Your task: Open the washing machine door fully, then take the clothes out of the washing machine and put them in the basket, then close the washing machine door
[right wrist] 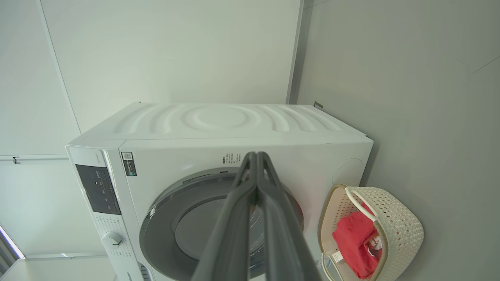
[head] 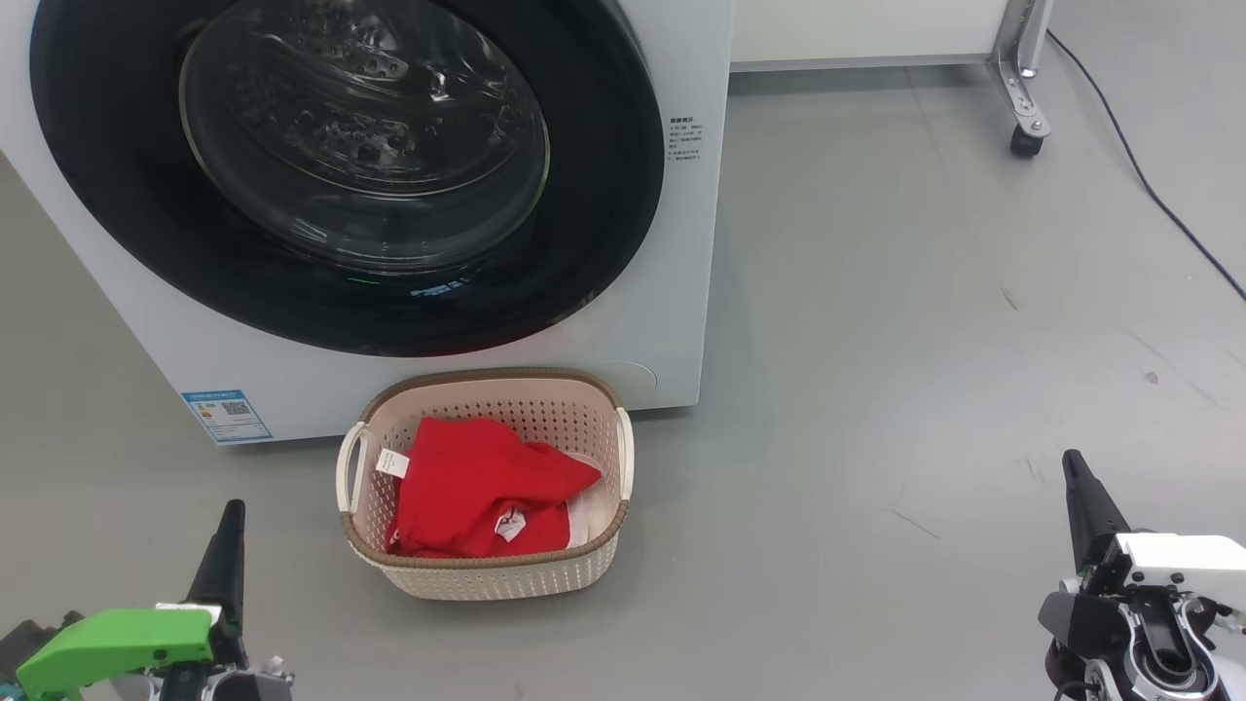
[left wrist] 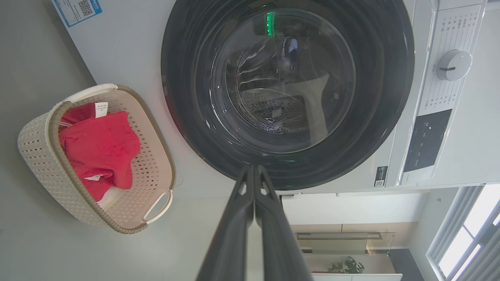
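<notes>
The white washing machine point(head: 672, 292) point(left wrist: 125, 50) point(right wrist: 218, 125) stands ahead with its black-ringed round door point(head: 350, 166) point(left wrist: 287, 89) point(right wrist: 187, 226) shut flat against the front. On the floor before it sits the cream basket point(head: 487, 574) point(left wrist: 35, 144) point(right wrist: 402, 226), holding the red clothes point(head: 477, 487) point(left wrist: 99, 144) point(right wrist: 353, 242) with a bit of white cloth under them. My left gripper point(head: 232, 516) point(left wrist: 254, 171) is low at the left, shut and empty. My right gripper point(head: 1073, 465) point(right wrist: 256, 158) is low at the right, shut and empty. Both are well back from the machine.
A wheeled metal stand leg point(head: 1022, 88) and a black cable point(head: 1149, 185) lie at the far right. Grey floor point(head: 925, 341) spreads open to the right of the machine. The control panel with a dial point(left wrist: 453, 64) sits at the machine's top.
</notes>
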